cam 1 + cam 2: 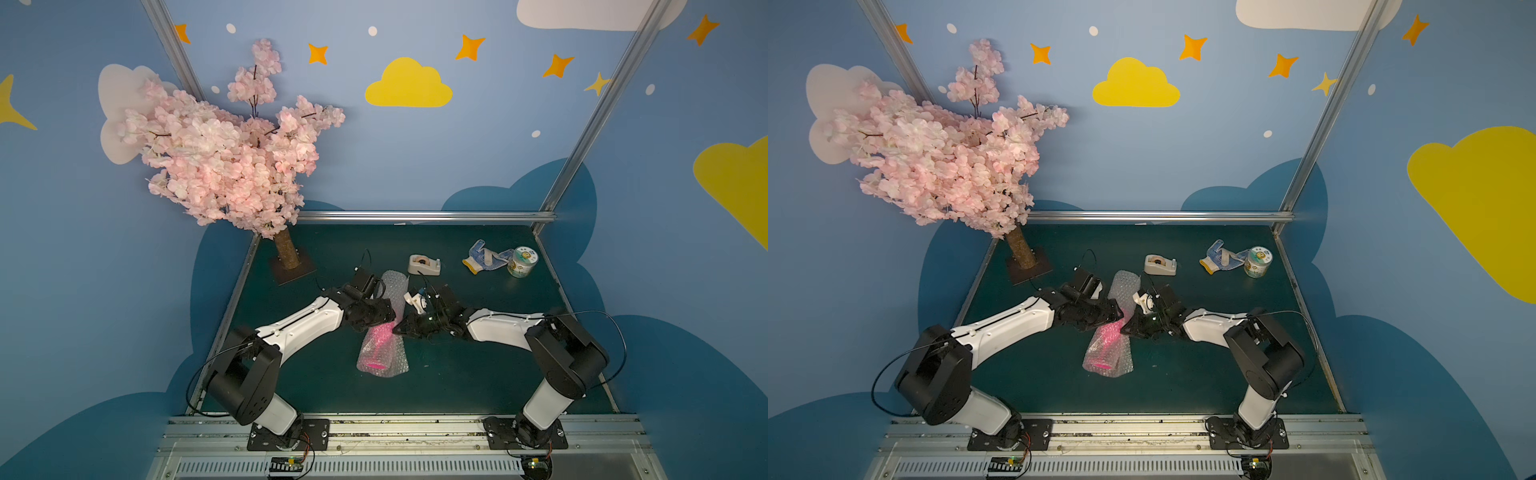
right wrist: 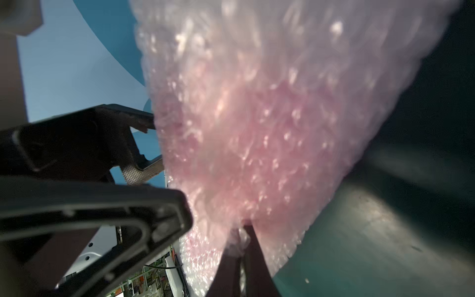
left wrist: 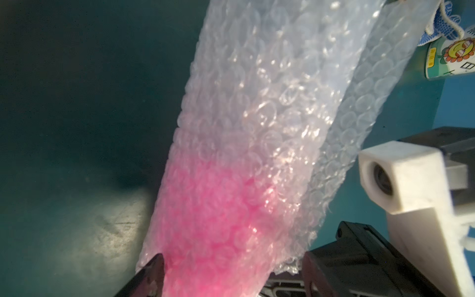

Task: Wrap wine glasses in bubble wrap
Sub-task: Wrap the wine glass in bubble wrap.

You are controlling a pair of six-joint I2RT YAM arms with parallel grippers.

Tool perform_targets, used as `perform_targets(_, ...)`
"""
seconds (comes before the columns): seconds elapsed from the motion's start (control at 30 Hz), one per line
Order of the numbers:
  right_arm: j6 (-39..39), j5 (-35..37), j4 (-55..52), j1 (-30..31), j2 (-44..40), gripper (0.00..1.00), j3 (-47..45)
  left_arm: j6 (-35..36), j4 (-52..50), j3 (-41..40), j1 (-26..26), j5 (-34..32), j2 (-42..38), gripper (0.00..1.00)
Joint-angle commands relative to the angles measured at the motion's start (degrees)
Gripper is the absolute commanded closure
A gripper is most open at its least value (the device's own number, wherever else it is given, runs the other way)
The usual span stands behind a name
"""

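Currently one goblet (image 1: 374, 365) lies rolled in one bubble wrap (image 1: 392, 286); left tool (image 2: 154, 144) wide, right tool (image 2: 243, 231) pinching it.

Wrist views blurred, glare speckling the bubble wrap (image 3: 257, 102)

- This is looking like a staged robot test cell in a lab
- Silver aluminium frame struts (image 1: 424, 216) are boxing in a flat dark green tabletop (image 1: 478, 365)
- Sky-blue painted wall panels (image 1: 457, 145) are carrying flat yellow cloud shapes (image 1: 408, 85) and orange four-point stars (image 1: 469, 47) as a backdrop
- An artificial pink-blossom tree (image 1: 216, 153) on a square brown base is standing as set dressing in the far left corner
- Two black-and-white jointed robot arms, the left (image 1: 299, 326) and the right (image 1: 503, 328), are sitting bolted on black plates to a ribbed silver metal rail (image 1: 407, 428), with small bare circuit boards (image 1: 286, 463) showing at its front edge
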Motion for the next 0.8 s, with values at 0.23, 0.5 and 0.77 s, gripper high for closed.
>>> perform_targets(0.23,-1.55,0.44,-1.84,0.88,1.41,0.93,2.67,3.18,1.73,-0.05,-0.91,3.85,-1.56,0.13)
perform_targets(0.5,-3.22,1.55,-5.19,1.84,0.71,0.92,4.96,5.27,-4.26,3.85,-2.62,0.39,2.43,0.14)
perform_targets(0.77,-3.38,2.02,-6.58,2.25,-0.38,0.88,5.23,3.56,-5.91,5.09,-2.93,-1.95,4.94,0.21)
